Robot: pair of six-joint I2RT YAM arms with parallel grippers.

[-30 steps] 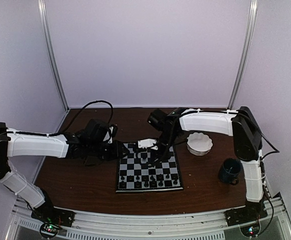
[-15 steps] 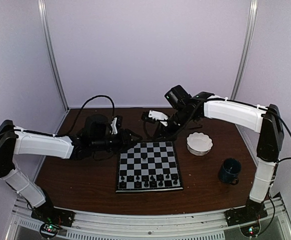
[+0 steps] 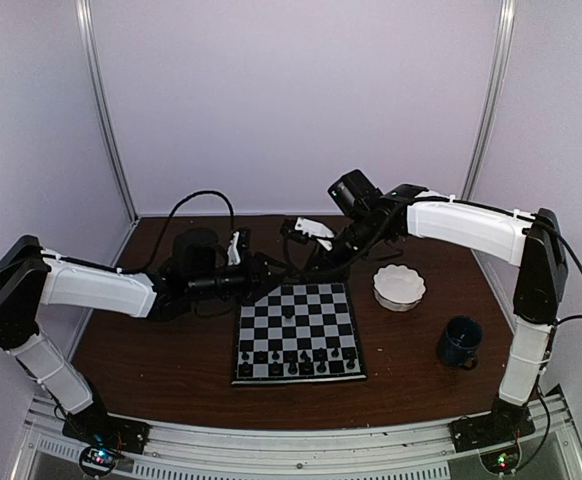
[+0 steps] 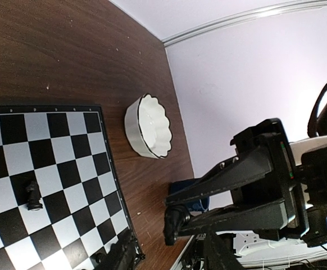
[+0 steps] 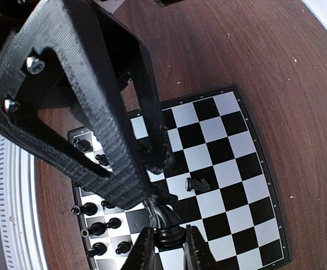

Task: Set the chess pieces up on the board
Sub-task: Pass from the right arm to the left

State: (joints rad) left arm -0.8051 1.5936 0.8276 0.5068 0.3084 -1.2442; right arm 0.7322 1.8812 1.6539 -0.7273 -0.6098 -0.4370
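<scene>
We see the left end effector (image 4: 172, 218) partly open, with nothing between its two fingertips. In the top view this end effector is raised just beyond the far-left corner of the board (image 3: 321, 318). The board spreads from its tips toward the near side and to its right. The tips do not touch the desk (image 3: 151, 350).

The right end effector (image 5: 159, 194) is raised over the far edge of the board. Its fingers come together on a dark piece, the right piece (image 5: 166, 225), which juts from the tips with its wider base pointing away from them. The board lies below this end effector, well apart from it.

A lone piece (image 3: 289, 312) stands on the board, below and a little to one side of the right end effector's tips. It is near the left end effector, on its right. A row of pieces (image 5: 93, 229) lines the board's near edge, the side farthest from both end effectors.

The bowl (image 3: 399, 298) sits on the desk off the board's far-right corner, to the right of the right end effector. The mug (image 3: 459, 342) stands nearer the arm bases than the bowl. In the left wrist view the mug shows just behind the right fingertips.
</scene>
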